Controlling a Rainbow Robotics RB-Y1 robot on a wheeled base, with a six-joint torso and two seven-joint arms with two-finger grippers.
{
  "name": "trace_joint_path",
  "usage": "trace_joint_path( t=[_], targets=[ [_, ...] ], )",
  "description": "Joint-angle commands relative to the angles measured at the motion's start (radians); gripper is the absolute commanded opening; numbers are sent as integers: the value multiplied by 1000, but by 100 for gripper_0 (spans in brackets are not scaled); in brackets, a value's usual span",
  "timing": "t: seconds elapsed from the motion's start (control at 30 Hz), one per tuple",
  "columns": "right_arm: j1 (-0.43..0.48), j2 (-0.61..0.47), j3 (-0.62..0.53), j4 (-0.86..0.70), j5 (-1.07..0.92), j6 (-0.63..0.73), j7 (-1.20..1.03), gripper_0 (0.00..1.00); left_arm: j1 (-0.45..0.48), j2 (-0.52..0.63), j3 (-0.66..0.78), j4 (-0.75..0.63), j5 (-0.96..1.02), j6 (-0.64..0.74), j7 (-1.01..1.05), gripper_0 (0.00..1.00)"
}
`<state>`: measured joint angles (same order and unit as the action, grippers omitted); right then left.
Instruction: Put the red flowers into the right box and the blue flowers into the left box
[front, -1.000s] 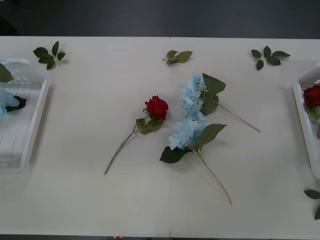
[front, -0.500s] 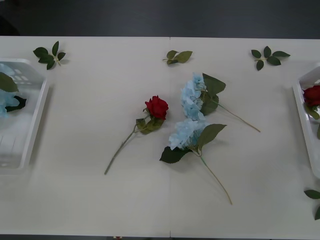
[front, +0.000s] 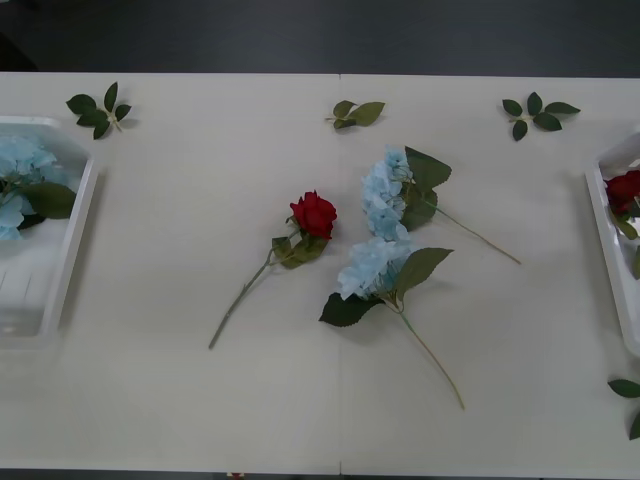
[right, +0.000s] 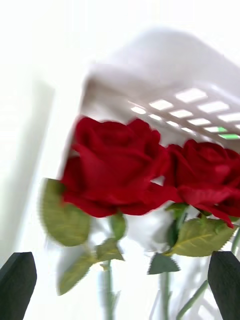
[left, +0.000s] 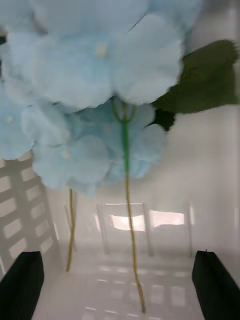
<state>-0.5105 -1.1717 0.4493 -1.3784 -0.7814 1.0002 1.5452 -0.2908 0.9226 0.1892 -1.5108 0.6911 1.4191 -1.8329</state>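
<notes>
The sorting looks partly done, with three flowers left on the tabletop (front: 200, 200). Nearest the robot lies one blue hydrangea (front: 372, 268), its stem running toward the front edge; just beyond it, heads nearly touching, lies a second blue hydrangea (front: 383, 190), and beside them to the left a single red rose (front: 313, 214). By my judgement these still need carrying, the rose to the right, the two blue ones to the left. At the left edge the left box (front: 72, 240) already holds blue flowers (front: 22, 165); the left claw (left: 120, 285) hangs over them, spread wide and empty. At the right edge the right box (front: 606, 250) holds red flowers (front: 625, 187), two blooms in the wrist view, and the right claw (right: 120, 285) stands over them, also wide apart, gripping nothing. Farthest off, loose leaf sprigs (front: 358, 113) lie along the back.
</notes>
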Motion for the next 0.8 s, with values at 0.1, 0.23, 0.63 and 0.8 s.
trace_joint_path(
  t=[0.1, 0.23, 0.63, 0.8],
  targets=[
    [-65, -32, -37, -149, -35, 138, 49, 100, -21, 25, 64, -135, 140, 75, -164, 100],
    [-105, 23, -37, -214, -55, 221, 49, 100, -25, 18, 55, -173, 281, 76, -241, 100],
    [-177, 248, -24, -218, 63, 370, 49, 100, -111, -33, -201, -190, 542, 23, -279, 100],
    [-200, 317, 68, -218, 137, 365, 38, 100, -157, -48, -355, -200, 541, -78, -272, 100]
  ],
)
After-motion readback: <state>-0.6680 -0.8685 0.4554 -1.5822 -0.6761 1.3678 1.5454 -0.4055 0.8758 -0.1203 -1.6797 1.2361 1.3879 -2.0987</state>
